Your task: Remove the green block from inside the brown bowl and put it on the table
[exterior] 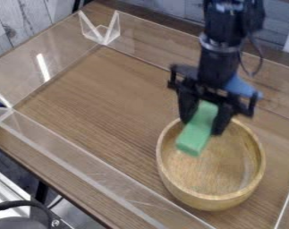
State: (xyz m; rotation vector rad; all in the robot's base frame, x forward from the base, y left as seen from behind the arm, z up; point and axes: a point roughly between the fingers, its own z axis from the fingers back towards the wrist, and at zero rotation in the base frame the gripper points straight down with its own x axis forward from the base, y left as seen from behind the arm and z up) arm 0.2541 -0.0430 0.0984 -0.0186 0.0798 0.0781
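Observation:
My black gripper [208, 112] points straight down over the left part of the brown bowl [232, 193], a round tan wooden bowl at the lower right of the table [105, 98]. Its fingers are shut on the upper end of the green block [197, 134]. The block hangs tilted, lifted off the bowl's floor, its lower end over the left part of the bowl's hollow. The bowl's inside shows bare wood grain.
Low clear acrylic walls [63, 165] border the tabletop on the left and front. A clear acrylic piece [101, 29] stands at the back left corner. Open wood surface stretches left of the bowl.

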